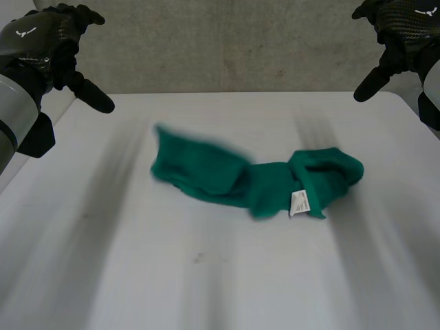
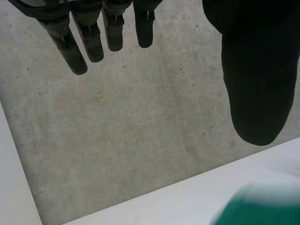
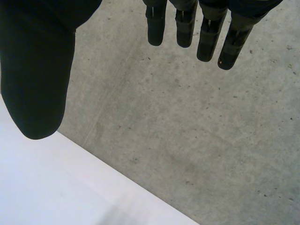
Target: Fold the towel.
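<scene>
Left hand and right hand were raised, fingers straight, holding nothing; the green towel lay crumpled mid-way across the table, well apart from both; its white tag carried unreadable print; its edges were blurred.

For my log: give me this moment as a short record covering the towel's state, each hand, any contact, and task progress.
towel: green towel, bunched in a crumpled strip near the middle of the table
tag: white tag showing at the towel's near edge
surface: white table
left hand: left hand open, fingers straight, up by the table's far left corner
right hand: right hand open, fingers straight, up by the far right corner
contact: neither hand touches the towel
progress: no neat fold made yet
</scene>
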